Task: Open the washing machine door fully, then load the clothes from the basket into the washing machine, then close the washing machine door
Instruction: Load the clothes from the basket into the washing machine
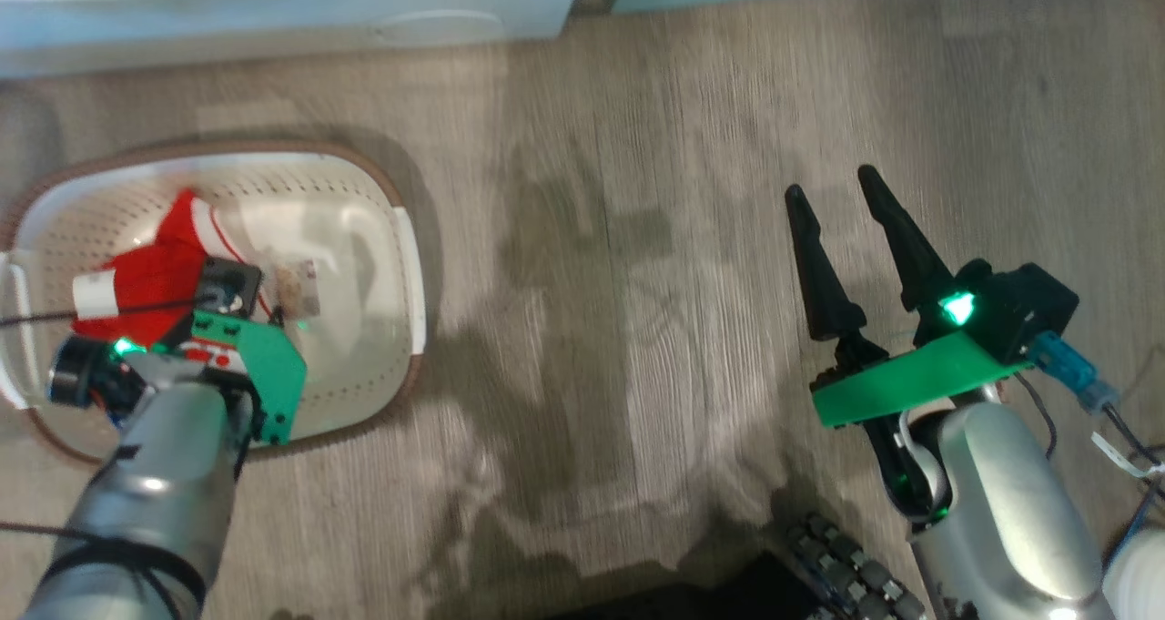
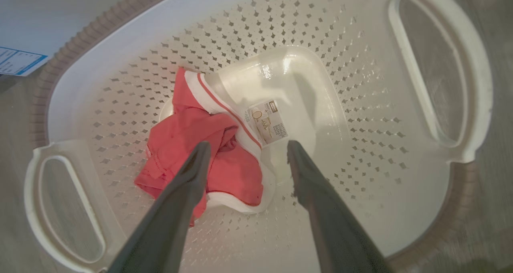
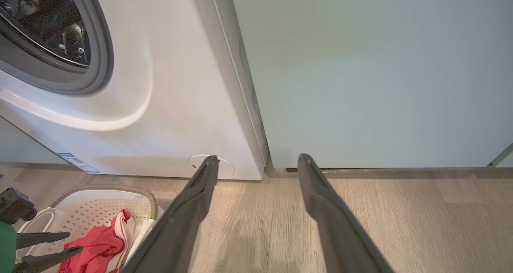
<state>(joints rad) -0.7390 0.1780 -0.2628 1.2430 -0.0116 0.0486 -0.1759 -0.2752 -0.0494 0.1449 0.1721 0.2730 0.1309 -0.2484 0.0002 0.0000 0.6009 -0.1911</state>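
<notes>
The cream basket [image 1: 411, 265] stands on the floor at the left, and the red clothes [image 1: 155, 274] with white trim lie in it. My left gripper [image 2: 246, 146] hangs open above them, one finger over the red clothes [image 2: 188, 132], the other over the bare basket [image 2: 360, 104] bottom beside its sticker [image 2: 268, 122]. Nothing is held. Off to the right, my right gripper [image 1: 830, 183] is open and empty above the floor. The washing machine [image 3: 180, 104] shows its grey gasket and dark drum [image 3: 48, 32]. The washing machine door is out of view.
A pale teal cabinet [image 3: 360, 84] stands right of the washer, a narrow gap between them. Low on the washer front are a round flap [image 3: 226, 168] and a blue label [image 3: 78, 162]. Wood floor [image 1: 637, 329] lies between basket and right arm. My dark base [image 1: 819, 574] sits at the bottom.
</notes>
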